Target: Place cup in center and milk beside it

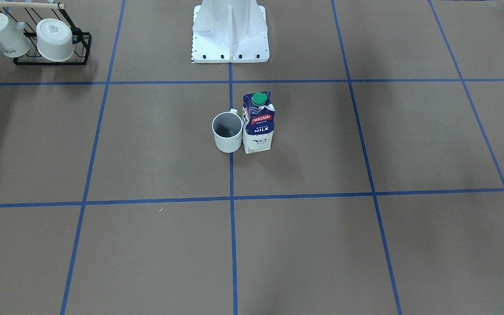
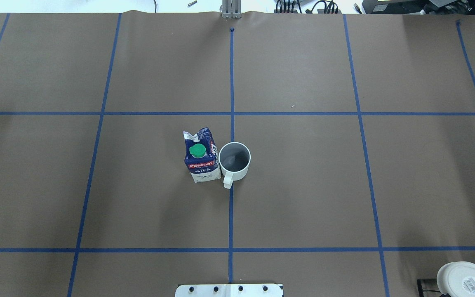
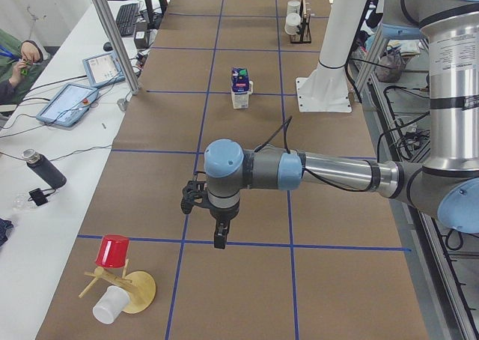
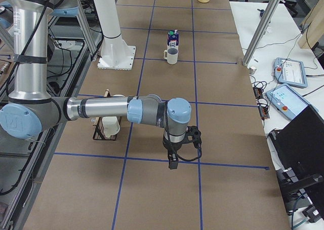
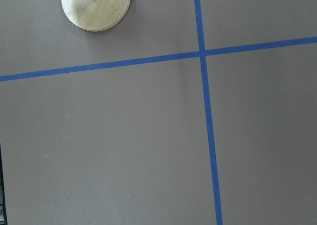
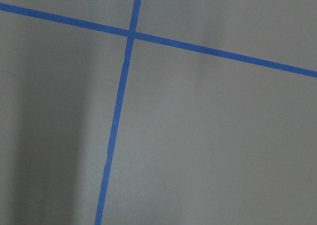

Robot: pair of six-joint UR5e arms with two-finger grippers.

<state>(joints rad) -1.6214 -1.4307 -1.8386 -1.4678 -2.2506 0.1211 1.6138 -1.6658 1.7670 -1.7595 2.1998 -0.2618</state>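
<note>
cup (image 2: 234, 161) upright at table centre — milk (image 2: 201, 157) just beside

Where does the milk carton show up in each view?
Front-facing: centre, the milk right of the cup.
Overhead: milk left of cup.
Exterior left: milk far, upper middle.
Exterior right: milk far, behind cup.
Left wrist: absent.
Right wrist: absent.
Shared landmark: white robot base.

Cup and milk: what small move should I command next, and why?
Probably none on the objects; I would leave both arms parked where they are. The cup stands upright on the centre tape line, and the milk stands upright close beside it on the robot's left. The left arm and right arm are both well away from them.
</note>
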